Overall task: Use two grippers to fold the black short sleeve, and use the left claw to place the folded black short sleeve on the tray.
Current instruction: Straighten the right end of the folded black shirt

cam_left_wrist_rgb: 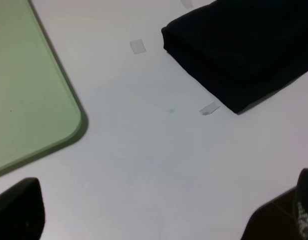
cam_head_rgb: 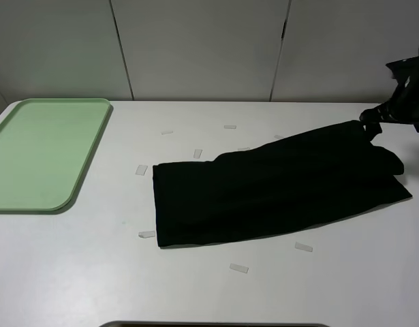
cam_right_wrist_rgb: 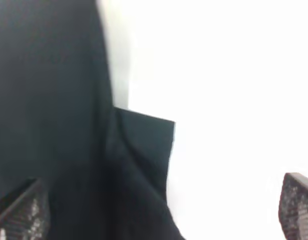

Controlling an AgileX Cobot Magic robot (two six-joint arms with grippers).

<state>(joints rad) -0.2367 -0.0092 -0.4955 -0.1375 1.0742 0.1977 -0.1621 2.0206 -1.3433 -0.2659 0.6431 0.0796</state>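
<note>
Soft matte black short sleeve [cam_head_rgb: 277, 191], folded into a long band, lay on the white table [cam_head_rgb: 195, 293] toward 3 o'clock, long axis 8 to 2 o'clock; smooth green tray [cam_head_rgb: 32, 150] at 9 o'clock; left jaws and right jaws gaped wide

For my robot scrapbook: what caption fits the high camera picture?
Folded black shirt on a white table, green tray at left, right gripper at the shirt's far corner.

It looks like a robot test lab: a plain white table [cam_head_rgb: 93, 272] marked with small pieces of clear tape [cam_head_rgb: 238, 268], with bare pale wall panels [cam_head_rgb: 202, 48] behind it
</note>
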